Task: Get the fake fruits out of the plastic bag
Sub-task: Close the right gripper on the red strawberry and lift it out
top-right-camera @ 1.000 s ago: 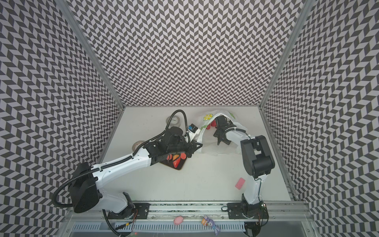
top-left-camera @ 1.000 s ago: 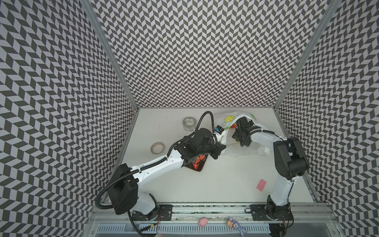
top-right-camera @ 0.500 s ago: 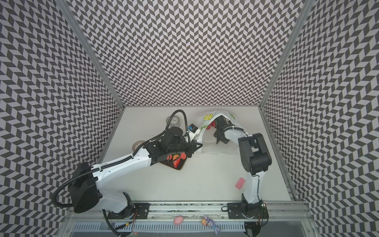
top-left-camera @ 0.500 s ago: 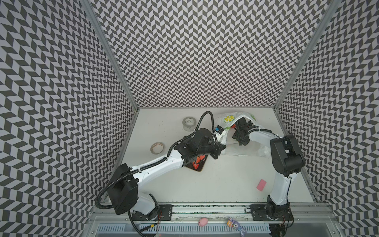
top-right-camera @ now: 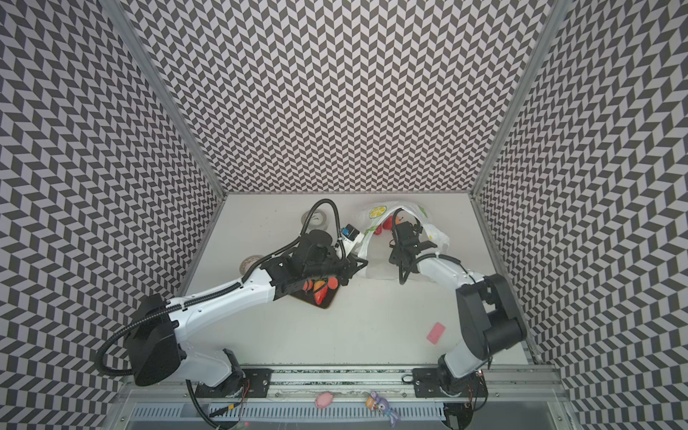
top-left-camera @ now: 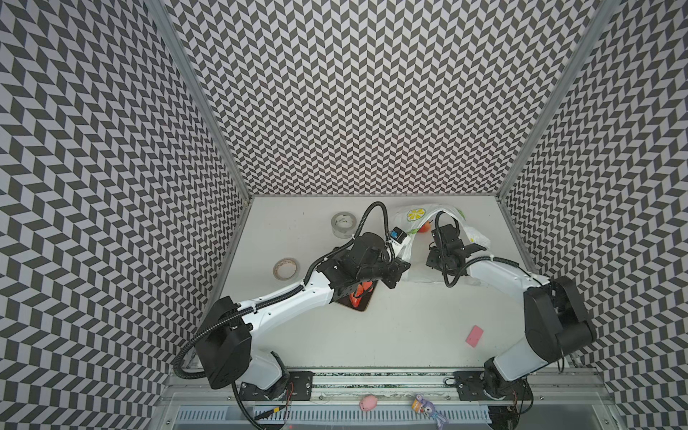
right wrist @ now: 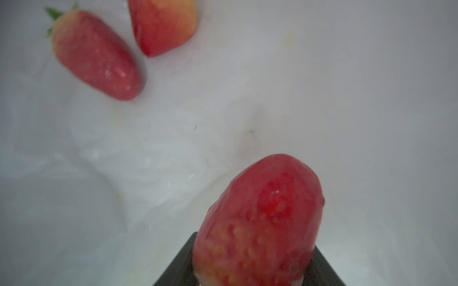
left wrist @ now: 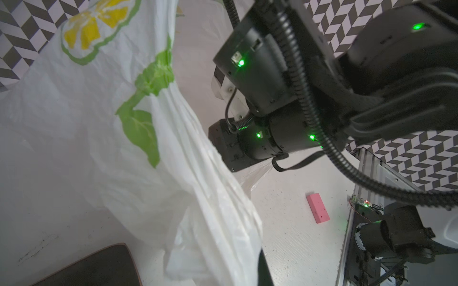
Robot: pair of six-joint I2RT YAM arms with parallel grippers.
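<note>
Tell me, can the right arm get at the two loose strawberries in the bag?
Probably yes: the left pincer holds the bag open and nothing covers the two strawberries, though the right pincer grips a third strawberry.

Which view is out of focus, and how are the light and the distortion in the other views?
Right wrist view: soft all over, the near strawberry without a crisp edge; flat, milky light inside the bag. Left wrist view: bag fairly sharp, green lamps on the right arm flare. Both top views: sharp, even light, weak shadows; the walls lean outward, a wide-lens effect.
</note>
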